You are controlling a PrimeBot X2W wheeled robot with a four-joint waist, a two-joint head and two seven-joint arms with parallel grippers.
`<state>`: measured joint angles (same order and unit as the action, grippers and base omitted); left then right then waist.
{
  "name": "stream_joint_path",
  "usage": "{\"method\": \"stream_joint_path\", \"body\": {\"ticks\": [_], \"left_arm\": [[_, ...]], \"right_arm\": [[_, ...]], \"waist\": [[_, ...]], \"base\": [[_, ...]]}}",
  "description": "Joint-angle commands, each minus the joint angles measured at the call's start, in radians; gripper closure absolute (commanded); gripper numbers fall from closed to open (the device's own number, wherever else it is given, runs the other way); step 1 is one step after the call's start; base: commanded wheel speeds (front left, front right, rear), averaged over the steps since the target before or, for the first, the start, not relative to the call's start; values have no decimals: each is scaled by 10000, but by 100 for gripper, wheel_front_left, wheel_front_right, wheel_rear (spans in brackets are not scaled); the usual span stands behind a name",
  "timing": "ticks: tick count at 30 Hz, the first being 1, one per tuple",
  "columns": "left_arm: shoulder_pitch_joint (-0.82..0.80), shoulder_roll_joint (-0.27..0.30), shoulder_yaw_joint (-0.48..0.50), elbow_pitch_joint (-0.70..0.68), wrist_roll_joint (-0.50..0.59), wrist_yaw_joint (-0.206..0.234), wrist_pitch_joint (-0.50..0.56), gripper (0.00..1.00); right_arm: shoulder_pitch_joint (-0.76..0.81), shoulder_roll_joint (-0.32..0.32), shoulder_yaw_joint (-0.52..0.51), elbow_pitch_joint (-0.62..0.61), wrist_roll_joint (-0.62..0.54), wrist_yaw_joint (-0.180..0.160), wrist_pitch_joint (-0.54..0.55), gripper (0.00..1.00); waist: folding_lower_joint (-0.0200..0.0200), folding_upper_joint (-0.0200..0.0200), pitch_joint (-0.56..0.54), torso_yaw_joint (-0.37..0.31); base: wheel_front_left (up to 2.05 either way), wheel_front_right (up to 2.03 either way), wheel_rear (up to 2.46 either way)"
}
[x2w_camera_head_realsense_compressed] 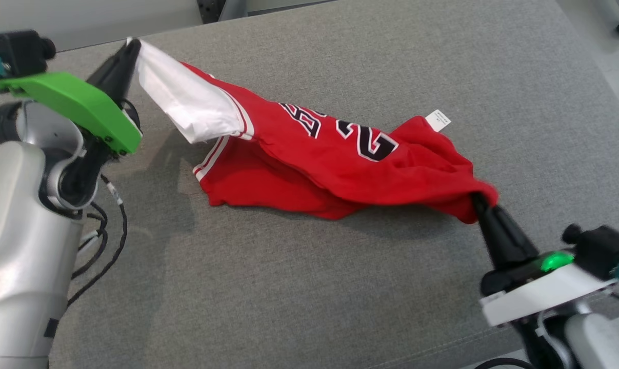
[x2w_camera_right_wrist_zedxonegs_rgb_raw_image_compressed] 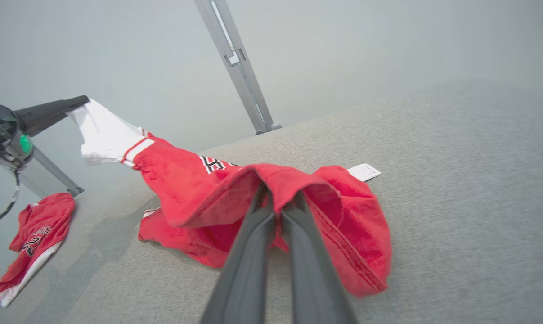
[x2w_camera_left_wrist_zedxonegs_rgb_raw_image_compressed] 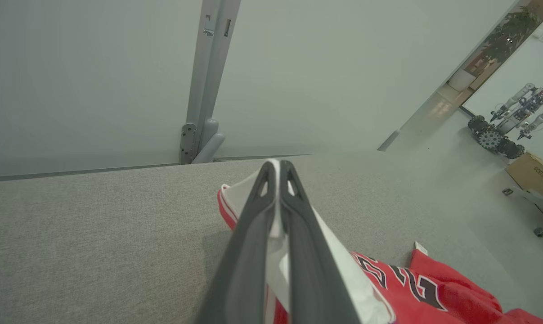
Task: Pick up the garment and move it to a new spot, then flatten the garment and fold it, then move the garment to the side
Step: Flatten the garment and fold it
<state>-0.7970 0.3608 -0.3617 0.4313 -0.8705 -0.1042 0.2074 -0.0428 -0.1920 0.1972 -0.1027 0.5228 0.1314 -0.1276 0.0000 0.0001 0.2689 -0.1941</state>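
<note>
The left pincer (x2w_camera_head_realsense_compressed: 131,48) at upper left and right pincer (x2w_camera_head_realsense_compressed: 477,201) at lower right each clamp an end of the garment (x2w_camera_head_realsense_compressed: 330,159), likely to stretch it flat.

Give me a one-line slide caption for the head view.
A red jersey partly lifted off a grey table: left gripper shut on its white end, right gripper on its red edge.

garment (x2w_camera_head_realsense_compressed: 340,164) runs diagonally across worktop (x2w_camera_head_realsense_compressed: 340,287): far-left end raised in left end effector (x2w_camera_head_realsense_compressed: 131,48), near-right end in right end effector (x2w_camera_head_realsense_compressed: 477,202), middle sagging onto worktop between them, tag (x2w_camera_head_realsense_compressed: 438,120) behind the right end
</note>
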Motion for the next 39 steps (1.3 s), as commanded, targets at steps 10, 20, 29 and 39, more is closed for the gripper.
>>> {"method": "stream_joint_path", "body": {"ticks": [10,20,29,39], "left_arm": [[-1195,163,1636,-3987,-1837,2182,1866,100],[-3333,200,1510,-3818,-1280,3211,2304,100],[-7352,-407,1178,448,816,2075,-1423,100],[-9254,-1158,1660,3200,1062,334,-4612,100]], "right_arm": [[-885,-2413,-3096,-3079,3603,-8,2256,100],[-5283,-2868,-2744,-1451,3581,-8,3756,100],[-12419,-249,-2458,4202,-665,-13,2476,100],[-14896,919,-2920,7542,-3496,-14,-783,100]], "waist": [[0,-1,48,-29],[0,-1,1560,139],[0,-1,2492,308],[0,-1,2818,603]], "base": [[0,0,0],[0,0,0],[0,0,0],[0,0,0]]}}
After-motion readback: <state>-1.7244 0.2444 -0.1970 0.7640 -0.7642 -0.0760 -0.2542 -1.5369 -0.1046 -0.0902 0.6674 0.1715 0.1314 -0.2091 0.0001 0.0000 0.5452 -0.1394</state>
